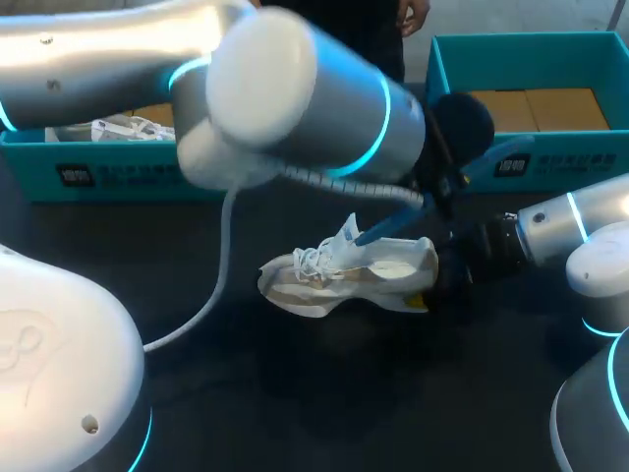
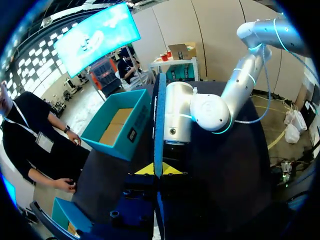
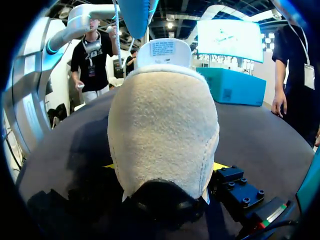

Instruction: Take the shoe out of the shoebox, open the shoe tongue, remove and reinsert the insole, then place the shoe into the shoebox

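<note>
A white and beige shoe [image 1: 344, 275] hangs tilted just over the dark table, toe toward my left. My right gripper [image 1: 444, 273] is shut on its heel. In the right wrist view the beige heel [image 3: 162, 130] fills the space between the yellow fingertips [image 3: 111, 165], and the white tongue [image 3: 164, 50] stands up beyond it. My left gripper [image 1: 440, 192] is above the shoe's opening, shut on a blue insole [image 1: 388, 228] whose lower end reaches the shoe at the tongue. In the left wrist view the insole [image 2: 159, 125] stands edge-on in that gripper [image 2: 158, 171].
A teal shoebox [image 1: 521, 167] with a brown cardboard floor stands at the back right, also seen in the left wrist view [image 2: 117, 127]. A second teal box [image 1: 98, 175] at the back left holds another white shoe [image 1: 123, 128]. My left arm spans the table's back.
</note>
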